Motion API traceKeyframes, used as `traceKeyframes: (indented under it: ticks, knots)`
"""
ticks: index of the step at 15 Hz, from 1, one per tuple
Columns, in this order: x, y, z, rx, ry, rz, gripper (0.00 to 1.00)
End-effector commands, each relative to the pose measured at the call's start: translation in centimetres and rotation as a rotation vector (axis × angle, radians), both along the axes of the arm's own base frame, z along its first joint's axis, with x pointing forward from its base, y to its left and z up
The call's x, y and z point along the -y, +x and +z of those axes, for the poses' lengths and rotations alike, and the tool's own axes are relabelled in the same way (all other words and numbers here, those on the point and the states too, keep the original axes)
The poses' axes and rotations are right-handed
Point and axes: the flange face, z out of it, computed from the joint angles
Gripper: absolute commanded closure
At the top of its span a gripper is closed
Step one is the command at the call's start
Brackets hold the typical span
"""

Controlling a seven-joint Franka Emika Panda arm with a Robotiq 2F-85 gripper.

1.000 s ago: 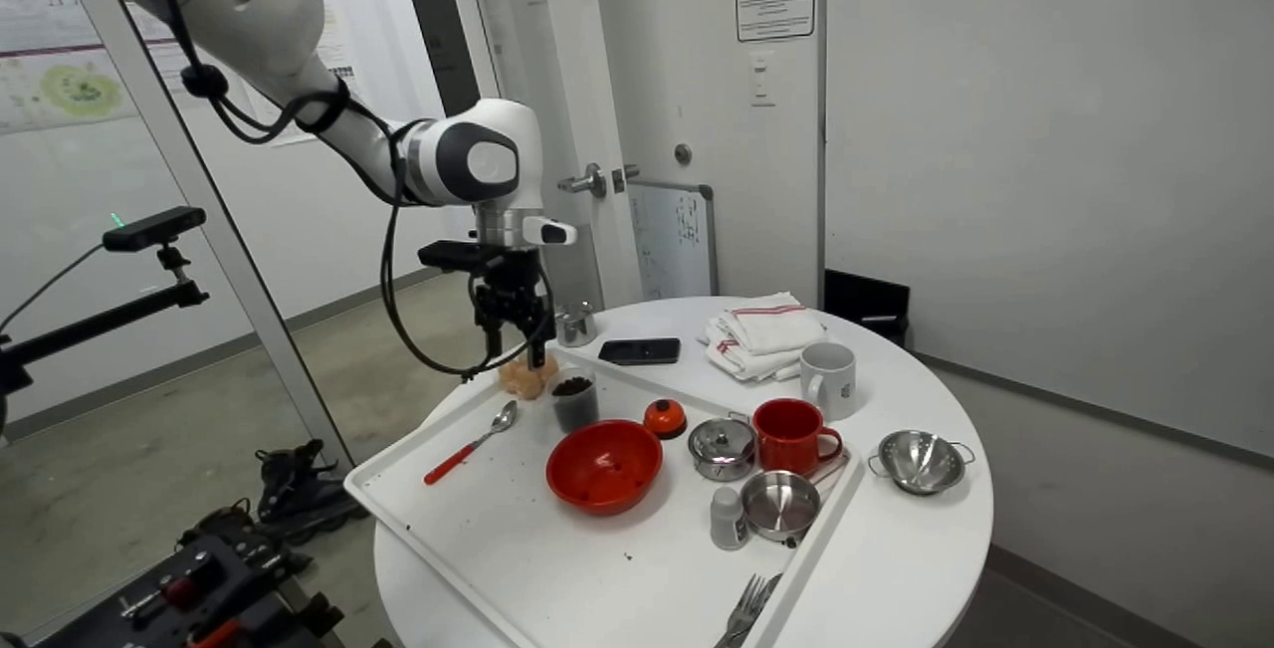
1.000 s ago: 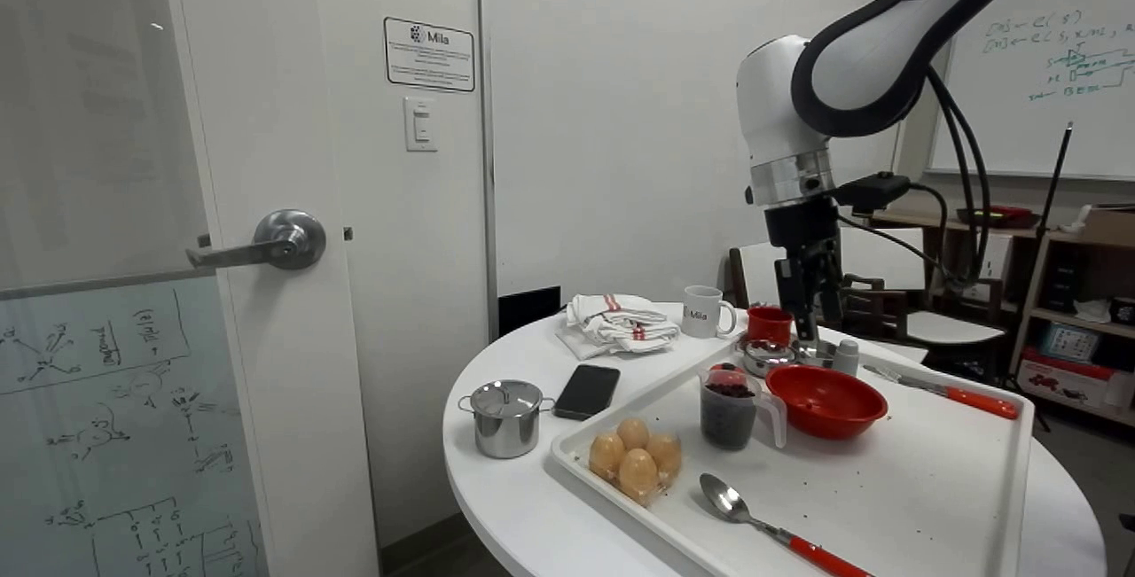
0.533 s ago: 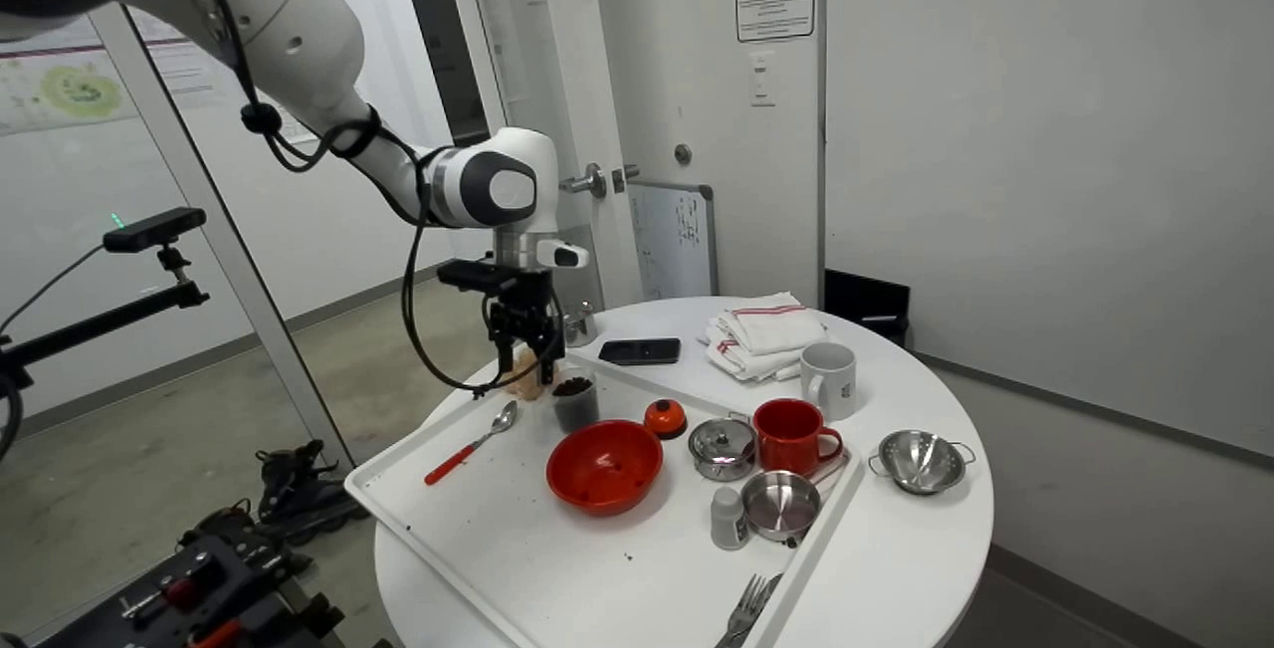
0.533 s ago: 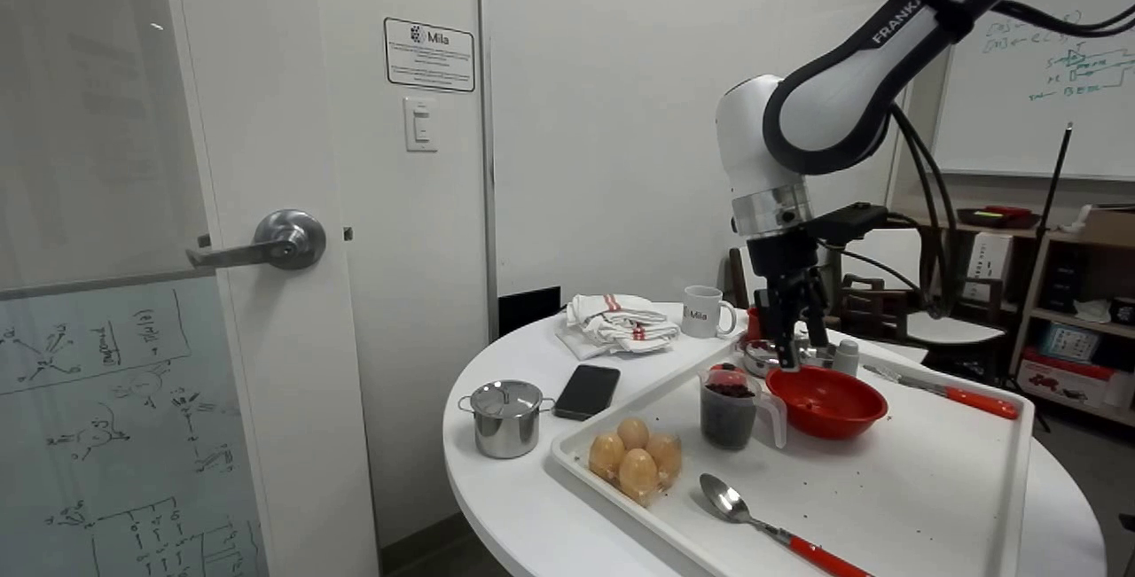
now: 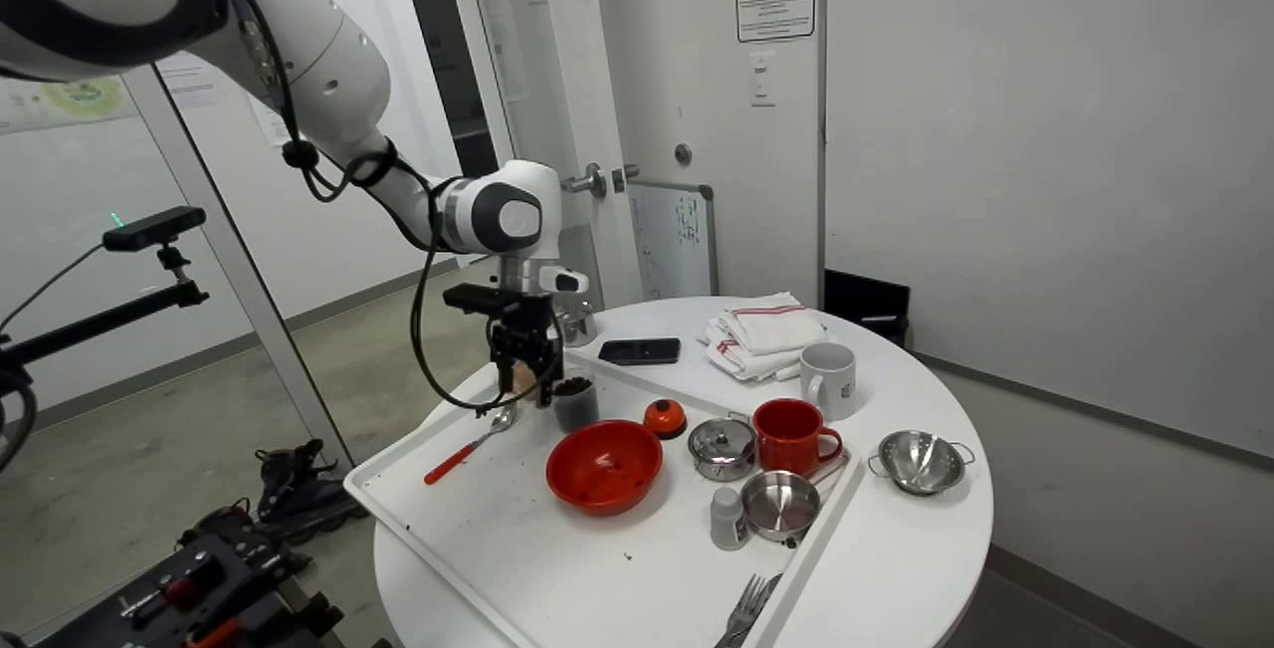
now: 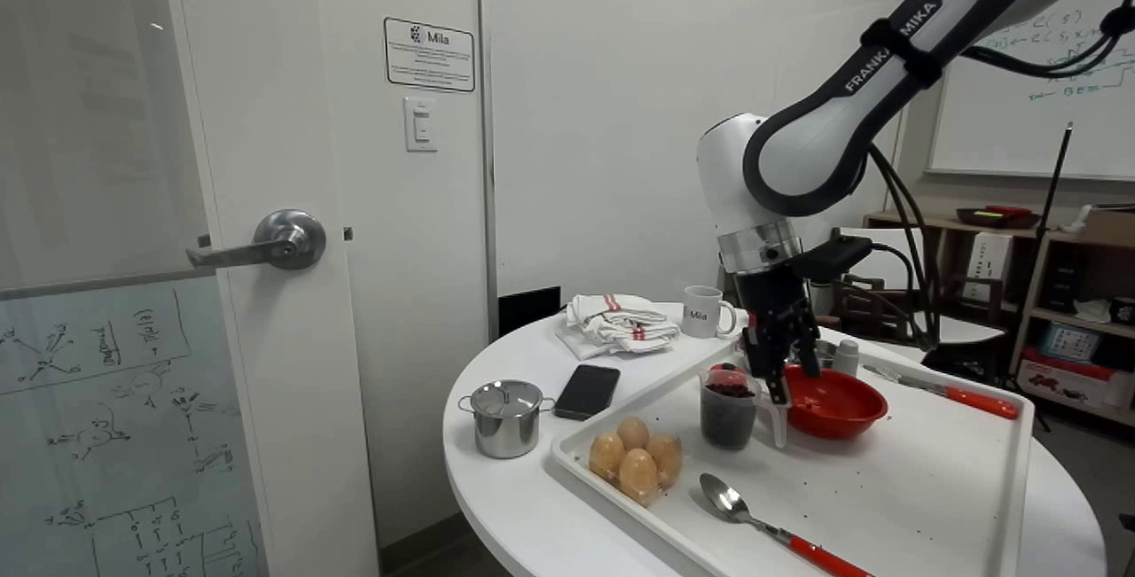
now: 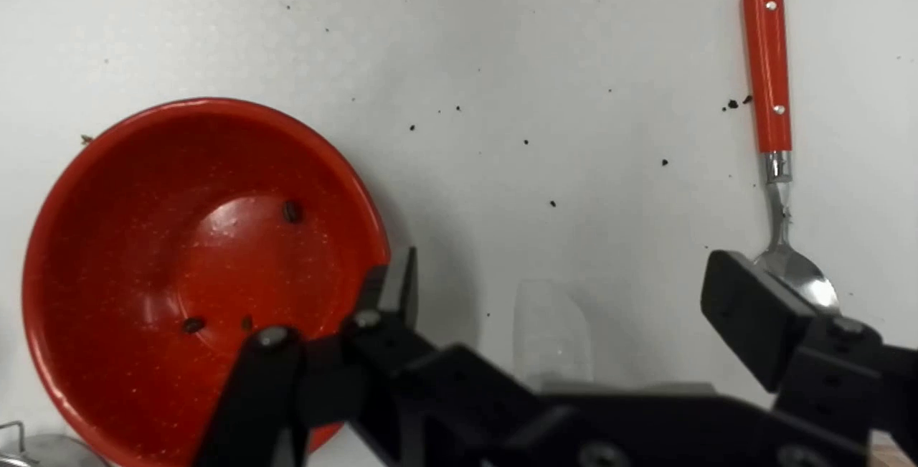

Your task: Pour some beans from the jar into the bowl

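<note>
The jar, a clear cup with a handle, holds dark beans and stands upright on the white tray in both exterior views point(image 5: 575, 409) point(image 6: 727, 417). In the wrist view only its clear handle point(image 7: 551, 334) shows; its body is hidden behind the gripper. The red bowl point(image 5: 604, 469) point(image 6: 838, 404) stands beside it; in the wrist view the bowl point(image 7: 215, 266) holds a few loose beans. My gripper point(image 5: 526, 397) point(image 6: 797, 386) points down by the jar's handle side. In the wrist view the gripper point(image 7: 574, 298) is open and empty, with the handle between its fingers, apparently untouched.
A red-handled spoon point(image 6: 754, 519) point(image 7: 771, 72) lies on the tray point(image 5: 448, 548). Packed eggs point(image 6: 635, 462) sit near the jar. An orange-red timer-like item point(image 5: 665, 418), lidded pot point(image 5: 723, 447), red mug point(image 5: 791, 436) and grey shaker point(image 5: 728, 519) stand beyond the bowl.
My gripper has come down toward the tray and closer to the jar's handle. The gripper stays open. The jar and the bowl have not moved.
</note>
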Motion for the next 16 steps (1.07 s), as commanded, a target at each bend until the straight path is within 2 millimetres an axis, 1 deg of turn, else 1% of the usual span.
traceKeyframes:
  ticks: [1, 6, 11, 16]
  knots:
    - [0.43, 0.48, -0.58, 0.005, 0.000, -0.040, 0.00]
    - [0.83, 0.59, -0.07, 0.059, -0.016, -0.066, 0.00]
    - [0.50, 0.99, -0.24, 0.111, -0.043, -0.129, 0.00]
    - [0.02, 0.92, -0.79, 0.101, -0.028, -0.080, 0.00]
